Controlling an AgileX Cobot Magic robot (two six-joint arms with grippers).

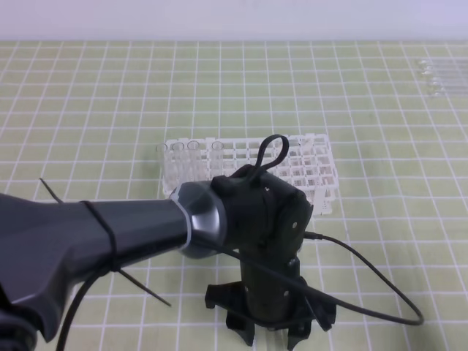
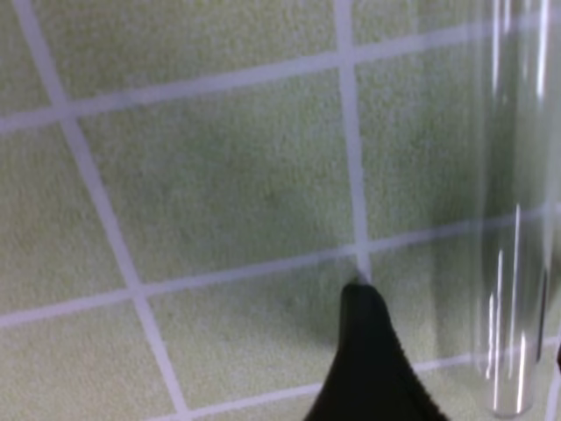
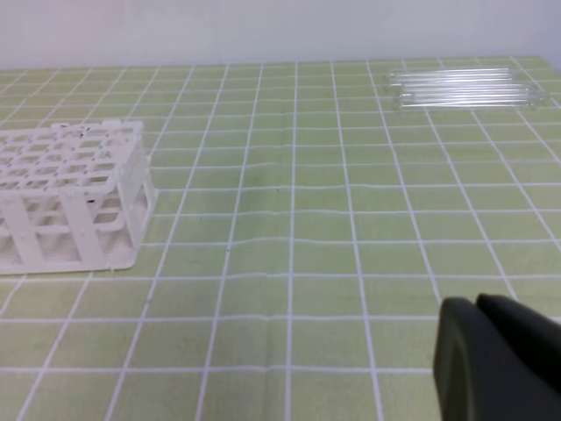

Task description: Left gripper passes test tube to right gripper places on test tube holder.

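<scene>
the black two-fingered left gripper (image 2: 456,351), jaws wide and empty, should centre over the slim clear glass tube (image 2: 513,219) before closing; right gripper (image 3: 500,360) closed, empty.

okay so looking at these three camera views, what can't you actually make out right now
- Left gripper: high view, its own wrist and the bottom edge hide the fingertips and anything between them.
- Test tube: left wrist view, cut off by the top edge; whether a finger touches it is unclear.
- Right gripper: right wrist view, only a dark corner shows.
- Test tube holder: high view, front hidden by the arm.
</scene>
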